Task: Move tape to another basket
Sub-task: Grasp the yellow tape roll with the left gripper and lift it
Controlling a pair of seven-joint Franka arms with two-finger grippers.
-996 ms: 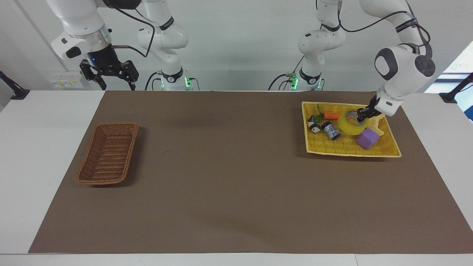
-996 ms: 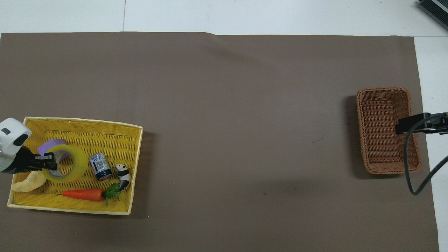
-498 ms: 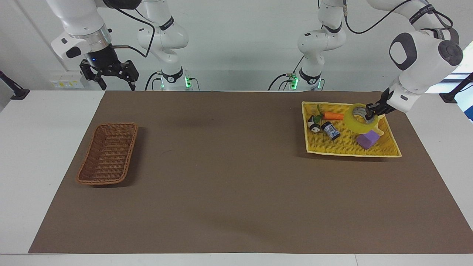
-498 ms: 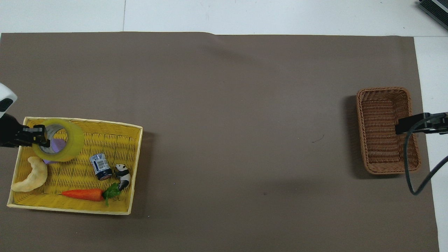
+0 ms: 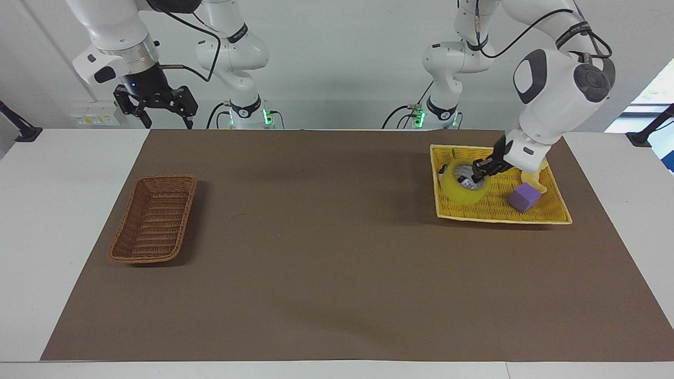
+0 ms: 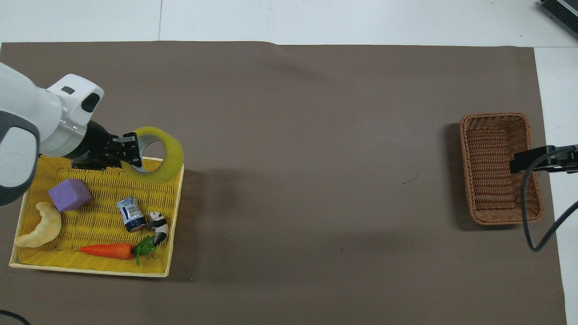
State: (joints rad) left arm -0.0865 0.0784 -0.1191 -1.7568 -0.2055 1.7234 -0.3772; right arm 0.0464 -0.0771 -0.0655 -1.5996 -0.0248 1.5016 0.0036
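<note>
My left gripper (image 5: pixel 482 171) (image 6: pixel 131 155) is shut on the rim of the tape (image 5: pixel 463 185) (image 6: pixel 158 153), a translucent yellow roll with a pale core, and holds it in the air over the yellow tray (image 5: pixel 547 210) (image 6: pixel 95 268). The dark brown wicker basket (image 5: pixel 154 218) (image 6: pixel 499 167) stands at the right arm's end of the table and holds nothing. My right gripper (image 5: pixel 158 108) is open and waits high up near the right arm's base; only a dark part of it shows at the edge of the overhead view (image 6: pixel 542 159).
In the yellow tray lie a purple cube (image 5: pixel 524 197) (image 6: pixel 69 194), a carrot (image 6: pixel 108 250), a small can (image 6: pixel 131 215), a panda figure (image 6: pixel 159 225) and a pale crescent (image 6: pixel 38 225). A brown mat (image 5: pixel 337 273) covers the table.
My left gripper has lifted the tape off the tray floor and carried it toward the right arm's end of the tray. The right arm has not moved.
</note>
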